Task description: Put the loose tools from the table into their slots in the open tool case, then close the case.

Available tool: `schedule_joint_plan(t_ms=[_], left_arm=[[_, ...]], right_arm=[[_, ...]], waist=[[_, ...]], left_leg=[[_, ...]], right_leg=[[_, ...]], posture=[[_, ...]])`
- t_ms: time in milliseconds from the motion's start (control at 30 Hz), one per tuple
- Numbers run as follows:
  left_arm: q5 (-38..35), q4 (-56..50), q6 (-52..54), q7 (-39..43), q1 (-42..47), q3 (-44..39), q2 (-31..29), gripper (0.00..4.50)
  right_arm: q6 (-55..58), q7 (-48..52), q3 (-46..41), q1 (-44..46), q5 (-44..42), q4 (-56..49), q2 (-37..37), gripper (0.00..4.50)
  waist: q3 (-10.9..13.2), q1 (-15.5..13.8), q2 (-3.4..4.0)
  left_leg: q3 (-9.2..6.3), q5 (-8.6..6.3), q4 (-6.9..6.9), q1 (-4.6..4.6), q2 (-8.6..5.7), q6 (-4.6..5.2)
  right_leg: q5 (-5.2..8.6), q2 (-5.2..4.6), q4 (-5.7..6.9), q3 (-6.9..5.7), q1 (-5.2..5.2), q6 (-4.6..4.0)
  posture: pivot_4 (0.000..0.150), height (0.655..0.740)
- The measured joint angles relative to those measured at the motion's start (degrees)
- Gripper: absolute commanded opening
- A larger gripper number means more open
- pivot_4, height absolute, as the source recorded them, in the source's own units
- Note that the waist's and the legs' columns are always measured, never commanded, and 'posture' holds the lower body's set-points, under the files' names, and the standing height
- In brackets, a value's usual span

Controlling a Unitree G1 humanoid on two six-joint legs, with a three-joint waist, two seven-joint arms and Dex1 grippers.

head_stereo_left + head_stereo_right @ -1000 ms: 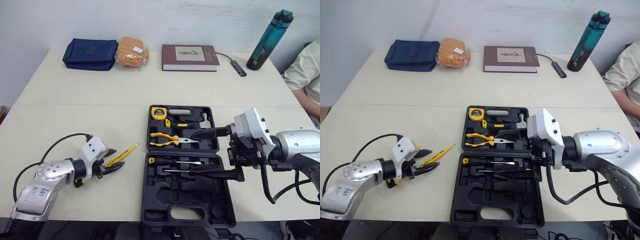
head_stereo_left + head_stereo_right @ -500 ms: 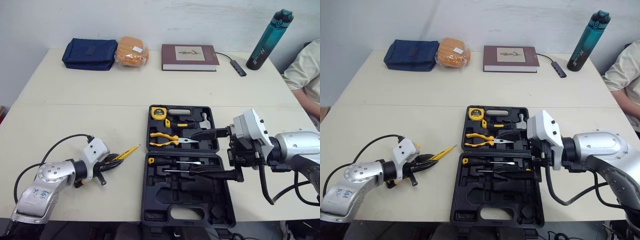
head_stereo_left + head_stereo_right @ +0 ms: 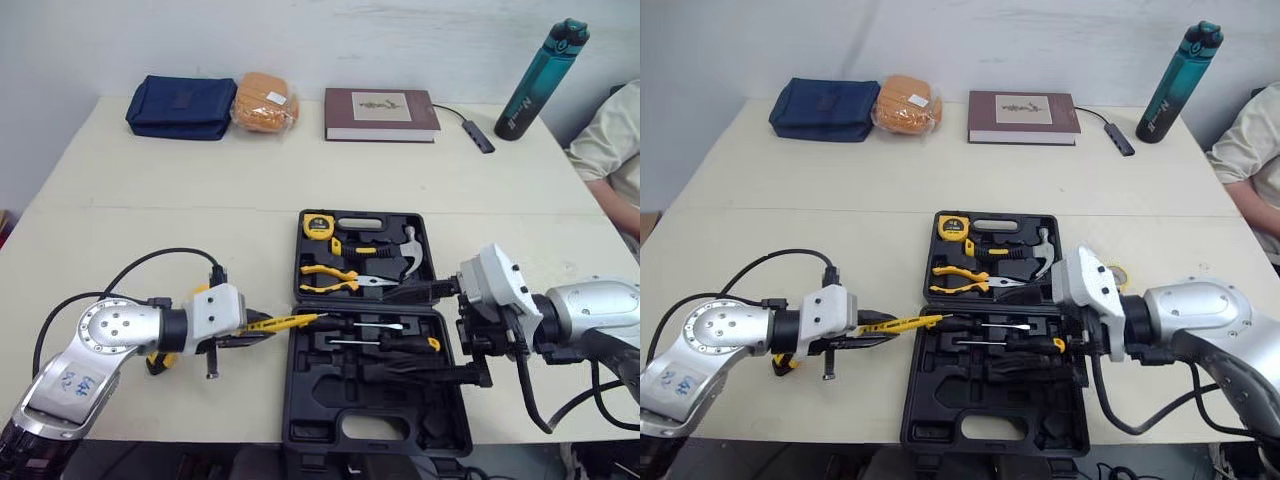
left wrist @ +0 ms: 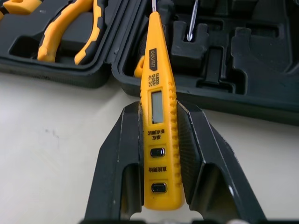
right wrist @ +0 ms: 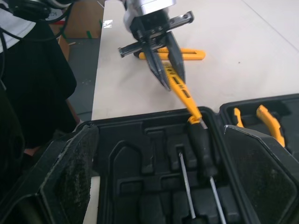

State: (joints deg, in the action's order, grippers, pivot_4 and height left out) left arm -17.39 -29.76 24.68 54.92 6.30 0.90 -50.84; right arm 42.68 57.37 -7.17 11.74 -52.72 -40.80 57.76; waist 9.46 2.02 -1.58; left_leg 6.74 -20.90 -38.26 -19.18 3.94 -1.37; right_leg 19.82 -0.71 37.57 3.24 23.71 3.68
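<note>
Left pincer (image 4: 159,110): closed on a yellow tester pen (image 4: 157,88), both fingers (image 4: 192,135) pressed flat against its sides. It lies low over the bench (image 3: 150,210), just left of the tool case (image 3: 330,392).
Tester pen: tip reaches over the case's left rim, by the black handle of a screwdriver (image 3: 350,323) seated in the near half.
Right pincer (image 3: 420,333): spread wide and empty, over the right side of the case's near half.
Tool case: open flat. The far half holds a tape measure (image 3: 317,225), pliers (image 3: 330,277) and a hammer (image 3: 405,250).
Yellow tool (image 5: 187,54): loose on the bench, left of the case, under the left arm.
Beyond the case: blue pouch (image 3: 182,107), book (image 3: 380,113), teal bottle (image 3: 540,80).
</note>
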Motion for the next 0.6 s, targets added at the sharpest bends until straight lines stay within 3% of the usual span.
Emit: schedule_joint_plan(t_ms=[233, 600], left_arm=[[0.07, -3.62, 0.93, 3.00, 4.66, 7.37, 0.37, 0.32], [6.88, -1.91, 3.10, 3.06, 9.81, 18.32, 3.37, 0.32]], right_arm=[[0.01, -0.19, -0.92, -5.69, 0.84, -1.10, 1.44, 4.50], [0.70, -0.62, -4.96, -13.62, 0.60, -4.01, 2.78, 4.50]], waist=[[0.00, -0.28, -0.01], [0.01, -0.26, -0.03]], left_leg=[[0.00, 0.00, -0.02, 0.00, -0.01, 0.00], [0.03, 0.01, -0.10, 0.01, 0.01, -0.01]], right_leg=[[-0.01, 0.02, 0.00, 0.01, -0.01, 0.01], [-0.01, 0.11, 0.04, 0.08, -0.01, 0.02]], posture=[[0.150, 0.7400], [0.150, 0.7400]])
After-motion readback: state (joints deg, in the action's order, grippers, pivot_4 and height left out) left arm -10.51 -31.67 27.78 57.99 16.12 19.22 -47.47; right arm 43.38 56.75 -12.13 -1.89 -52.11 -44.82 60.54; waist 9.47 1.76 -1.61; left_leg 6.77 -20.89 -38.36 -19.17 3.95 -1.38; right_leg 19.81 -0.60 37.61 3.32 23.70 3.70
